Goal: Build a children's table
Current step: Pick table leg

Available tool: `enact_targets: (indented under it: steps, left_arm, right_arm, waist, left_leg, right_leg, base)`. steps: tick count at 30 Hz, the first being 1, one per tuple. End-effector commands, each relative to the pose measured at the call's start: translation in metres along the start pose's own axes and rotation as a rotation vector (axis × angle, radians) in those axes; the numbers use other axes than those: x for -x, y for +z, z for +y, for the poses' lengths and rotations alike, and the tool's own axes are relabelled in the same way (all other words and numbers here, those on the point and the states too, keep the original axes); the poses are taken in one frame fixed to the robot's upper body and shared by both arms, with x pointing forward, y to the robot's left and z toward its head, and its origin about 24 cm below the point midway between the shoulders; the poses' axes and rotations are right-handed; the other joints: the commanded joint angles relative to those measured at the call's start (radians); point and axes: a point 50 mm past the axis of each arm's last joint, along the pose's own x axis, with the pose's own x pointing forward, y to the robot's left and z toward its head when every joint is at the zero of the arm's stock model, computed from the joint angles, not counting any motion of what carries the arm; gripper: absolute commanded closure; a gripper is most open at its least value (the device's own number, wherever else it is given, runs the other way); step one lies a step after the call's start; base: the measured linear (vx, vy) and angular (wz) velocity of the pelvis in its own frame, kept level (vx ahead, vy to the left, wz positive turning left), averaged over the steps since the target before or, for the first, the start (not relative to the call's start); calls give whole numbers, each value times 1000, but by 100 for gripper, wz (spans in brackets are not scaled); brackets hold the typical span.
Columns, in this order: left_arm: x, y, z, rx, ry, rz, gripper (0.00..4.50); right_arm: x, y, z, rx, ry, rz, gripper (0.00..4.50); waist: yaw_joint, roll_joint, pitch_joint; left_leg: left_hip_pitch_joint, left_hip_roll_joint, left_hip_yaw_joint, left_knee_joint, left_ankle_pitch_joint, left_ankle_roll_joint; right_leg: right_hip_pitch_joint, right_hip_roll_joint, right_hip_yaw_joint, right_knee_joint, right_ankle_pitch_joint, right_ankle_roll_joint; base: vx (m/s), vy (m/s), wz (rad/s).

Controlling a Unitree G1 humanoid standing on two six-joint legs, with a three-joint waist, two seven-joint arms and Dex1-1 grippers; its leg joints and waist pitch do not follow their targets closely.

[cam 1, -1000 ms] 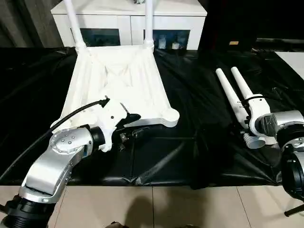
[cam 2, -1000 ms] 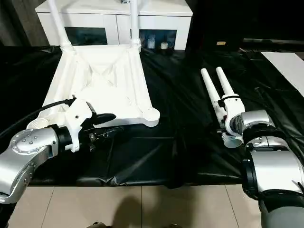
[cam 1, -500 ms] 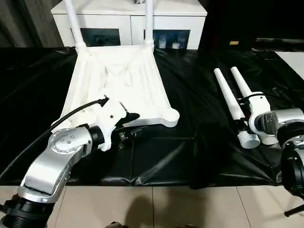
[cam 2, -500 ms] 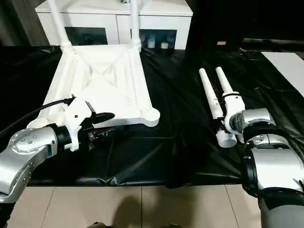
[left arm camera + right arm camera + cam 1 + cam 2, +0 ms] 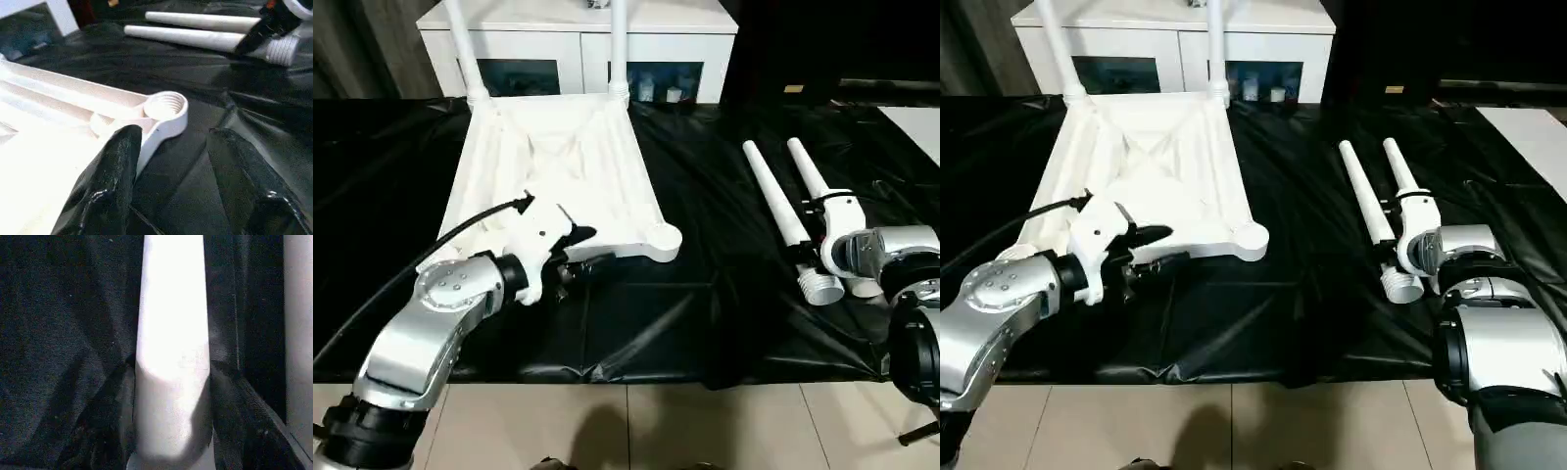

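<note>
My right claw is clamped on a loose leg at three o'clock – its twin lies just beside it. The tabletop lies upside down at eleven o'clock; my left claw stands apart, straddling its near edge by the corner socket

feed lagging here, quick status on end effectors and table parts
Left end effector open at tabletop near corner socket. Right end effector shut on leg; second loose leg beside. Two legs already fitted.
</note>
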Motion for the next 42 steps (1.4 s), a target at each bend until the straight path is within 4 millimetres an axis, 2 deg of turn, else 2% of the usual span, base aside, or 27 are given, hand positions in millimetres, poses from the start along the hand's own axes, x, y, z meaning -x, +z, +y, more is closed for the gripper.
enact_targets:
  steps: [1,3,6,7,8,10,13,14,15,16,17,18,19,20,21,22,23,24,25,27,29,32,33,36,38,42]
  left_arm:
    - [0,2,8,6,54,-2,194]
    - [0,2,11,18,80,-7,194]
    - [-4,8,24,105,187,-52,194]
    - [-4,8,24,105,187,-52,194]
    - [-6,10,27,157,209,-75,167]
    - [-11,19,29,268,209,-142,160]
    - [-25,38,27,455,153,-251,145]
    - [-36,46,26,550,133,-278,118]
    - [-41,49,26,578,124,-288,117]
    - [-41,49,25,580,122,-289,118]
    - [-48,55,24,608,92,-306,110]
    - [-51,57,24,621,77,-312,93]
    - [-52,58,24,625,73,-314,77]
    - [-61,67,23,670,39,-341,77]
    - [-61,67,23,670,39,-341,71]
    - [-66,73,23,691,23,-354,62]
    - [-69,77,24,703,5,-361,49]
    - [-70,78,24,710,3,-362,49]
    - [-71,80,24,725,-2,-363,30]
    - [-74,82,26,753,-14,-364,25]
    - [-77,82,28,772,-24,-365,1]
    - [-79,85,30,818,-38,-394,0]
    - [-79,86,30,830,-42,-403,0]
    - [-79,88,31,855,-48,-427,0]
    - [-79,89,33,852,-36,-432,0]
    - [-78,94,35,856,-40,-467,0]
  right_arm:
    - [-1,3,4,-25,27,-27,264]
    - [1,8,6,-28,42,-49,264]
    - [8,29,15,-33,113,-135,264]
    - [8,29,15,-33,113,-135,264]
    - [9,34,19,-27,138,-158,264]
    - [14,48,30,23,196,-241,264]
    - [24,59,49,146,252,-399,264]
    - [34,59,64,187,301,-512,264]
    - [38,58,69,198,319,-544,264]
    - [39,58,69,200,320,-548,264]
    - [46,55,79,267,332,-615,264]
    - [50,53,83,297,336,-644,264]
    - [51,53,85,308,337,-655,264]
    - [60,46,101,369,377,-749,264]
    - [60,46,101,369,377,-749,264]
    - [66,43,109,378,406,-791,264]
    - [70,40,115,399,417,-823,264]
    - [71,39,116,401,418,-826,264]
    - [74,37,118,406,422,-832,264]
    - [78,35,123,420,426,-849,264]
    - [85,33,131,442,453,-877,264]
    - [88,30,140,474,481,-889,264]
    - [88,29,142,482,488,-890,264]
    - [89,26,151,517,518,-883,264]
    - [90,22,159,545,552,-870,264]
    - [90,19,169,583,568,-862,264]
  waist:
    - [2,-6,-70]
    - [1,-7,-70]
    - [1,-10,-71]
    - [3,-10,-73]
    - [3,-14,-73]
    - [4,-13,-73]
    - [18,-17,-78]
    - [19,-17,-80]
    - [26,-20,-78]
    - [29,-21,-82]
    - [31,-16,-78]
    - [33,-18,-78]
    - [34,-8,-78]
    - [35,-1,-77]
    - [36,-7,-78]
    - [31,-6,-76]
    - [31,-8,-77]
    - [30,-8,-75]
    - [26,-1,-73]
    - [23,-2,-72]
    - [23,-4,-72]
    - [20,-6,-73]
    - [18,-12,-73]
    - [19,-7,-73]
    - [19,-11,-72]
    - [20,-10,-70]
  left_leg:
    - [19,37,-15,-64,-255,-3]
    - [18,37,-14,-63,-247,1]
    - [16,36,-13,-61,-227,13]
    - [18,37,-13,-59,-213,16]
    - [16,36,-11,-59,-205,19]
    - [15,37,-12,-59,-186,29]
    - [16,36,-10,-55,-119,54]
    - [16,38,-11,-55,-111,63]
    - [18,38,-10,-54,-100,72]
    - [19,37,-12,-54,-82,87]
    - [17,35,-11,-57,-88,93]
    - [19,37,-11,-56,-92,89]
    - [19,36,-13,-56,-93,83]
    - [21,35,-12,-57,-102,74]
    - [25,36,-12,-59,-121,66]
    - [18,36,-16,-65,-132,60]
    - [23,37,-17,-64,-154,48]
    - [22,37,-18,-67,-163,46]
    - [22,37,-18,-68,-182,38]
    - [18,34,-20,-70,-193,31]
    - [19,33,-20,-70,-194,31]
    - [16,33,-21,-69,-184,31]
    - [16,33,-21,-69,-180,34]
    - [17,36,-22,-69,-175,40]
    - [16,35,-21,-68,-175,45]
    - [18,37,-21,-70,-184,40]
  right_leg:
    - [39,-35,23,-64,-218,-275]
    - [39,-35,24,-63,-214,-276]
    - [40,-33,24,-62,-198,-278]
    - [41,-35,24,-61,-182,-282]
    - [43,-33,24,-59,-170,-284]
    - [43,-33,24,-57,-149,-291]
    - [47,-34,27,-50,-61,-290]
    - [47,-35,27,-49,-49,-294]
    - [47,-36,30,-51,-32,-283]
    - [48,-36,29,-48,-20,-286]
    - [47,-35,28,-57,-45,-280]
    - [46,-36,29,-59,-58,-275]
    - [46,-35,28,-57,-64,-273]
    - [43,-32,28,-61,-73,-264]
    - [42,-32,29,-64,-83,-252]
    - [48,-33,26,-65,-98,-250]
    - [45,-35,27,-68,-123,-243]
    - [45,-35,26,-69,-131,-243]
    - [43,-33,26,-73,-142,-238]
    - [47,-33,27,-73,-153,-230]
    - [46,-33,27,-75,-159,-221]
    - [48,-35,27,-74,-152,-221]
    - [48,-35,27,-74,-145,-226]
    - [48,-36,27,-72,-131,-237]
    - [48,-37,28,-72,-135,-238]
    - [46,-38,29,-74,-161,-224]
  base:
    - [0,0,0]
    - [0,0,0]
    - [0,0,0]
    - [0,0,0]
    - [0,0,0]
    - [0,0,0]
    - [0,0,0]
    - [0,0,0]
    - [0,0,0]
    - [0,0,0]
    - [0,0,0]
    - [0,0,0]
    - [0,0,0]
    - [0,0,0]
    - [0,0,0]
    - [0,0,0]
    - [0,0,0]
    - [0,0,0]
    - [0,0,0]
    - [0,0,0]
    - [0,0,0]
    - [0,0,0]
    - [0,0,0]
    - [0,0,0]
    - [0,0,0]
    - [0,0,0]
